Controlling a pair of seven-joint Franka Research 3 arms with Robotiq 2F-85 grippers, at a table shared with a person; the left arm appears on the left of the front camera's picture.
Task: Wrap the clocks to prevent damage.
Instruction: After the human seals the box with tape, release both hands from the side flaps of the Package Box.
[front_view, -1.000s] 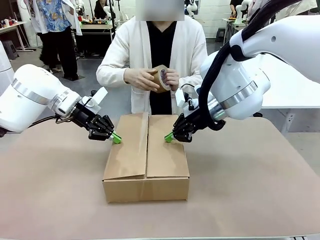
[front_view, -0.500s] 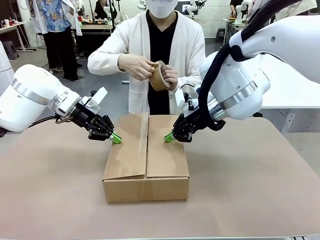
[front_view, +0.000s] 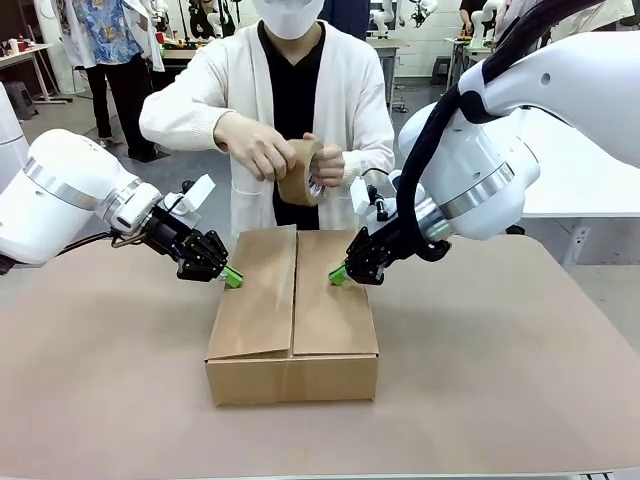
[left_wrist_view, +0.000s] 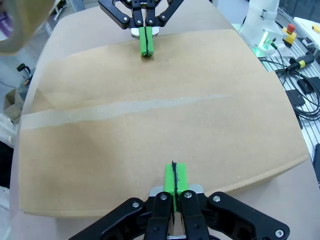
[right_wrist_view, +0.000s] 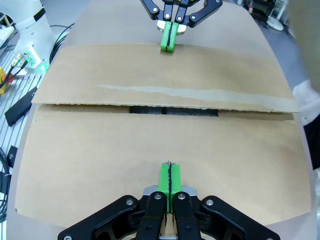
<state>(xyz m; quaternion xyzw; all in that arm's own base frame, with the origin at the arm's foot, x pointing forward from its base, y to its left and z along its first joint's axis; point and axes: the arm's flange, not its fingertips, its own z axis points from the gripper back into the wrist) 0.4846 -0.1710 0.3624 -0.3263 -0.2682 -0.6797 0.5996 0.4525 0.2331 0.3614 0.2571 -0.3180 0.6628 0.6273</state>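
On the carton (front_view: 292, 340) top | my left gripper (front_view: 232, 277) and right gripper (front_view: 337, 275), pads pressed together, pin flaps | clocks, I judge, hidden inside | risk: easing off before person's tape roll (front_view: 300, 172) lands lets flaps spring open

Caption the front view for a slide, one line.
Left gripper and right gripper, both shut, rest on the carton flaps while a person holds a tape roll.
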